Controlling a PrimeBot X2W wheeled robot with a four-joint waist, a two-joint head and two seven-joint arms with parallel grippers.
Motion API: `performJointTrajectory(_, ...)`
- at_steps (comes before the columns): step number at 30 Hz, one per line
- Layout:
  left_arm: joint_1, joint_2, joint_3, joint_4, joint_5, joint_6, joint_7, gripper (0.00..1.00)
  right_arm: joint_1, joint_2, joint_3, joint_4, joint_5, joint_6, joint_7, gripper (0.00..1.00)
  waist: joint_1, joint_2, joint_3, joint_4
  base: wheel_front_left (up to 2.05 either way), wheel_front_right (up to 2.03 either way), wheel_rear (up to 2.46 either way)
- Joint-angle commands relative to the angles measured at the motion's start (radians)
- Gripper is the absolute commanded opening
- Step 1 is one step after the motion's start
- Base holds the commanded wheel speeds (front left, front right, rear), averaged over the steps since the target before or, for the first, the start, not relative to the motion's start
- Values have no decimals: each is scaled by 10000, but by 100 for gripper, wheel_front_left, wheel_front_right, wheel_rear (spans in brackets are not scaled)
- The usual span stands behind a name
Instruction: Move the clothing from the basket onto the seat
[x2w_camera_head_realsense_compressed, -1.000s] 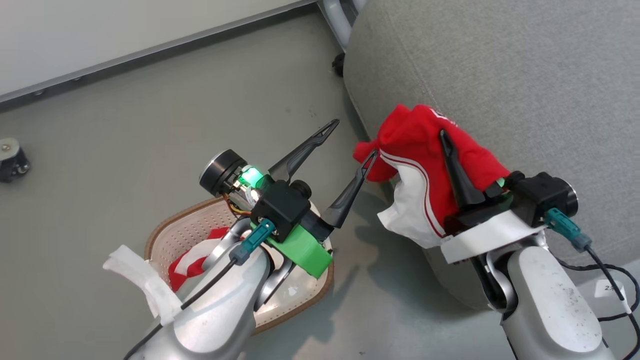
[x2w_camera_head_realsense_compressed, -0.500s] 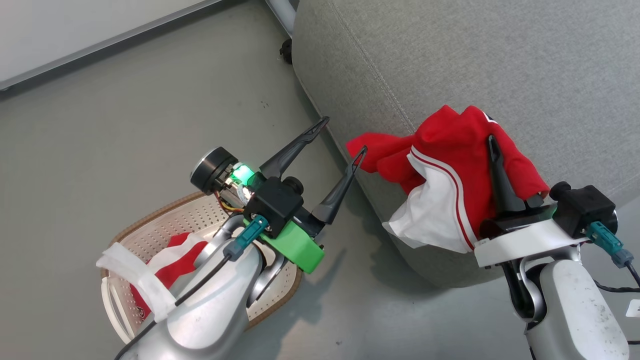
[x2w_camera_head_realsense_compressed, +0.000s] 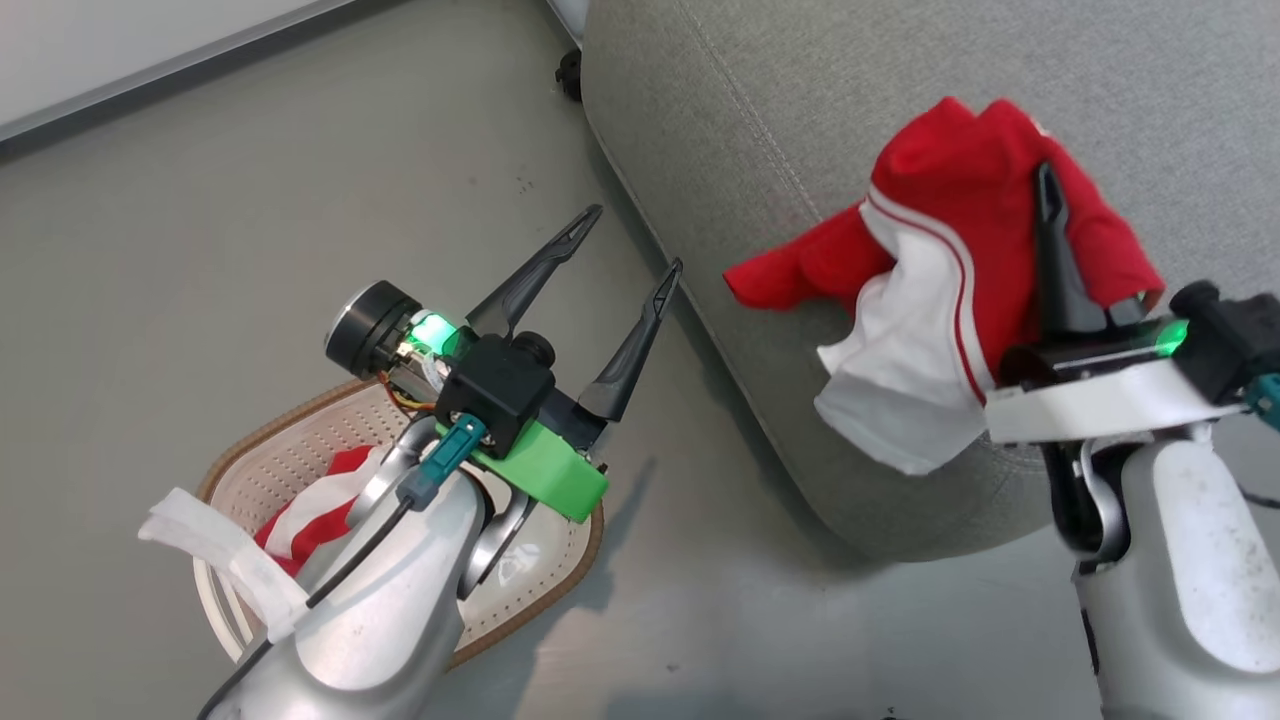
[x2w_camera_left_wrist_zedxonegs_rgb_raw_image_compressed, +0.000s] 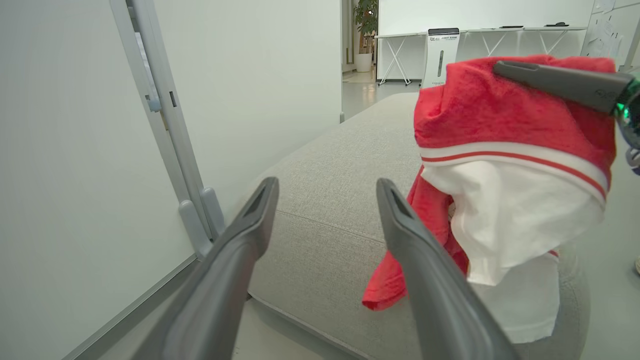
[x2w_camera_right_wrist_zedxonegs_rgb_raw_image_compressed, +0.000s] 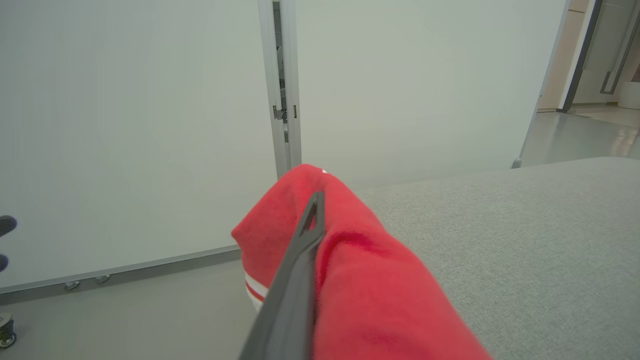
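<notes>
Now, the right gripper (x2w_camera_head_realsense_compressed: 1046, 182) is clamped tight on the red garment with the broad white band (x2w_camera_head_realsense_compressed: 960, 200), at the right of the head view. The cloth hangs above the rounded front edge of the grey seat (x2w_camera_head_realsense_compressed: 860, 80), with a red tail and the white panel drooping. Whether it touches the cushion I cannot tell.

Lower left, the left gripper (x2w_camera_head_realsense_compressed: 632, 240) stands spread wide and empty above the cream basket (x2w_camera_head_realsense_compressed: 250, 460). The second red-and-white garment (x2w_camera_head_realsense_compressed: 310, 505) lies bunched inside it.

In the left wrist view the hem dangles past the seat's seam, and that's the thing to mind. My read is to carry the garment further toward the top of the frame, well onto the flat cushion top, before letting go. Released at the edge, the hanging weight could drag it down to the floor (x2w_camera_head_realsense_compressed: 300, 200).

Lower until the cloth settles, then open and draw the fingers straight back along their own line. Red fabric bulges beside the one finger that shows and might snag. The left arm looks well placed for the basket piece.
</notes>
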Motion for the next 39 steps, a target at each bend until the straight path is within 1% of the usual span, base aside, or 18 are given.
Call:
performJointTrajectory(1,33,94,45,-49,71,30,9,100,-358,-19,-107,-103,-108,-3,-53,0,0,0,210,61,0,0,0)
performJointTrajectory(6,-207,157,127,-147,196,24,9,100,-1740,-263,-390,-148,-350,-3,-53,0,0,0,817,150,0,0,0)
performJointTrajectory(14,-646,338,61,-195,378,-7,9,100,-4358,-718,-1122,-198,-598,-3,-51,0,0,0,2132,287,0,0,0)
performJointTrajectory(22,-1044,408,-71,-241,433,-35,9,100,-6715,-1341,-1655,733,-646,-3,-51,0,0,0,3037,418,0,0,0)
performJointTrajectory(27,-1269,466,-110,-237,474,-48,9,100,-7956,-1638,-1880,1656,-738,-3,-51,0,0,0,3540,472,0,0,0)
performJointTrajectory(33,-1506,405,-191,-249,471,-56,9,100,-8453,-1911,-2025,2869,-954,-5,-51,0,0,0,3906,652,0,0,0)
performJointTrajectory(39,-1544,444,-138,-253,425,-45,9,100,-8136,-1973,-2275,4281,-1169,-5,-51,0,0,0,4073,748,0,0,0)
